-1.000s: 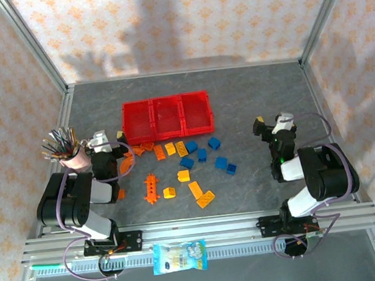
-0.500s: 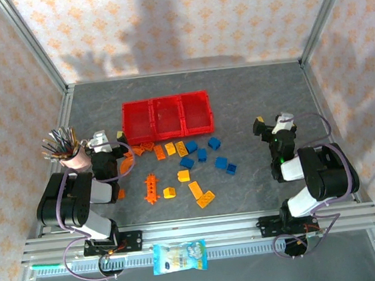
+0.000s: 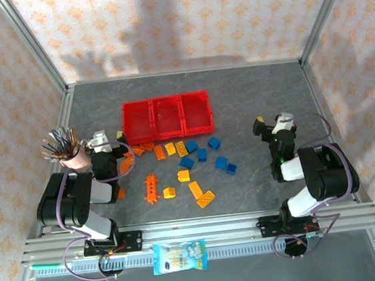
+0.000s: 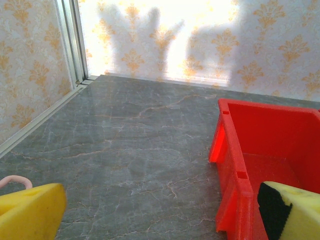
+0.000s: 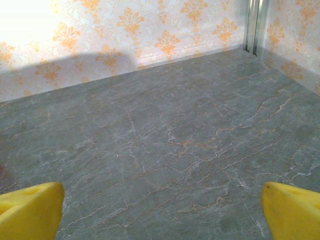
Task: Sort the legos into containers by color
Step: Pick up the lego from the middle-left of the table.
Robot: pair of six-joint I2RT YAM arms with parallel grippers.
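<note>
Broadly, the grey table (image 3: 250,93) carries the red containers (image 3: 167,116) toward its far side. Left gripper (image 3: 109,140) and right gripper (image 3: 271,121) sit low on either flank, jaws spread wide, gripping nothing. Legos (image 3: 187,162) lie scattered just before the containers.

Top cam high at near edge, looking down on whole worktop (image 3: 256,93); wrist cams low, close, facing back wall (image 3: 182,27); left shares containers (image 3: 167,114) with top.

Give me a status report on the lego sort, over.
Left pincer open, empty; right pincer open, empty. Legos loose beside containers, none binned. Pen cup beside left arm.
</note>
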